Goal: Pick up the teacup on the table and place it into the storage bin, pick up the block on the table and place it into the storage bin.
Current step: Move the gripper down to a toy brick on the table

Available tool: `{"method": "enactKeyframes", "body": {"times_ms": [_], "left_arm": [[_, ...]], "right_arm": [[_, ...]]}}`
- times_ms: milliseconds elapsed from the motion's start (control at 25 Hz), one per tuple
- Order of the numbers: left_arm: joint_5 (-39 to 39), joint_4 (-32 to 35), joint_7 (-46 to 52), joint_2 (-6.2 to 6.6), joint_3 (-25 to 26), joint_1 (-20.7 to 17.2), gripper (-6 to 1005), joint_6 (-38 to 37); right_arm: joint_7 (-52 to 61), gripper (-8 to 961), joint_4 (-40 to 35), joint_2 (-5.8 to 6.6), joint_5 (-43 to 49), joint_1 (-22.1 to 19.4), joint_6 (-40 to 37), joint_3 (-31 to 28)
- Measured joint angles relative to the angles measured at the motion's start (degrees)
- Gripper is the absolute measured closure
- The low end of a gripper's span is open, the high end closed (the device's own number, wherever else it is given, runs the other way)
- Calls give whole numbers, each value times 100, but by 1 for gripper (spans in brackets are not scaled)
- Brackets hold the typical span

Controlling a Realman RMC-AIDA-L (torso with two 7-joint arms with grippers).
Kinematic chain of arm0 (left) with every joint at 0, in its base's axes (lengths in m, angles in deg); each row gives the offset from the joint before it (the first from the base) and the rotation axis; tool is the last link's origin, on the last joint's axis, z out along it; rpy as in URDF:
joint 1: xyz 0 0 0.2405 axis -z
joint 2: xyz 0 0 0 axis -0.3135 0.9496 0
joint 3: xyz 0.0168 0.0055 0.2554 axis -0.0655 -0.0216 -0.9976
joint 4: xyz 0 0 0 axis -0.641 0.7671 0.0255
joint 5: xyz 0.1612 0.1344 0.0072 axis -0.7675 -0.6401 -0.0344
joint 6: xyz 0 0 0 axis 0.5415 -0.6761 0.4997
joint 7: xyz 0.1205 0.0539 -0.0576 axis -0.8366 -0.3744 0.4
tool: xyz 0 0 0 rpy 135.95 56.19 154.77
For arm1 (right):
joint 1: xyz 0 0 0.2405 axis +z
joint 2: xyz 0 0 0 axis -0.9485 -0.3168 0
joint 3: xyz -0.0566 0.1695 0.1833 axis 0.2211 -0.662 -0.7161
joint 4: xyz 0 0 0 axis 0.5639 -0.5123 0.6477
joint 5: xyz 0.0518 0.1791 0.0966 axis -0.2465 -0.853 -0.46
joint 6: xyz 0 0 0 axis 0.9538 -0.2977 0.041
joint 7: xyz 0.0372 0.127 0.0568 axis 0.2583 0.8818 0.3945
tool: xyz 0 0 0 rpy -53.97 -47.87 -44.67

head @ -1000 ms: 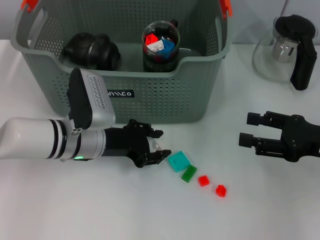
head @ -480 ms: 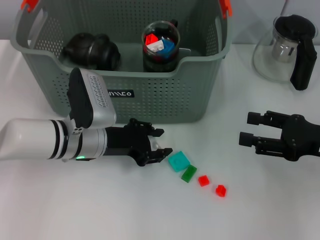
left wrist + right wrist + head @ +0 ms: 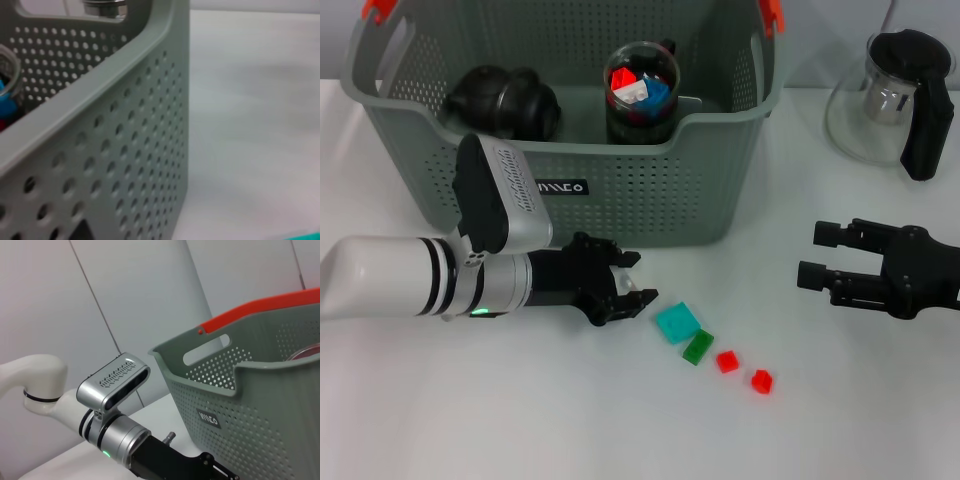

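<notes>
**Left gripper low on the table beside a row of small blocks, bin behind it**

The head view gives the whole scene. A white table (image 3: 520, 420) holds the grey perforated storage bin (image 3: 650, 190) at the back. Inside the bin sit a dark rounded teacup (image 3: 500, 100) on the left side and a clear cup of coloured blocks (image 3: 641, 85) near the middle. To the right of the bin, on the table, stands a glass teapot (image 3: 890, 100) with a black handle.

The left gripper (image 3: 632, 296) lies low over the table, just in front of the bin. Its black fingers are spread a little apart, with a small pale thing between them. Just beside the fingertips lies a teal block (image 3: 677, 322), apart from them. A green block (image 3: 697, 347) touches the teal one, and two red blocks (image 3: 727, 361) follow in a diagonal line.

The right gripper (image 3: 812, 256) hovers at the right side, well apart from the blocks, fingers parted and holding nothing.

The left wrist view shows the bin's perforated corner wall (image 3: 125, 150) up close, with a sliver of teal at the frame's lower edge.

The right wrist view shows the left arm (image 3: 110, 405) from the side, the bin's front label and its orange-red handle clip (image 3: 260, 310). The left gripper's fingers appear there at the bottom edge.
</notes>
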Motion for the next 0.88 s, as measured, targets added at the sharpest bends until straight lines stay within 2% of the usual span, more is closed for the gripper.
{"method": "enactKeyframes", "body": {"times_ms": [520,880], "left_arm": [[0,0,65,1,-256,-7,548,50],[0,62,104,1,-231,-35,553,9]], "right_arm": [[0,131,0,7,0,13,-1,0],[0,132,0,7,0,-17,-1,0]]}}
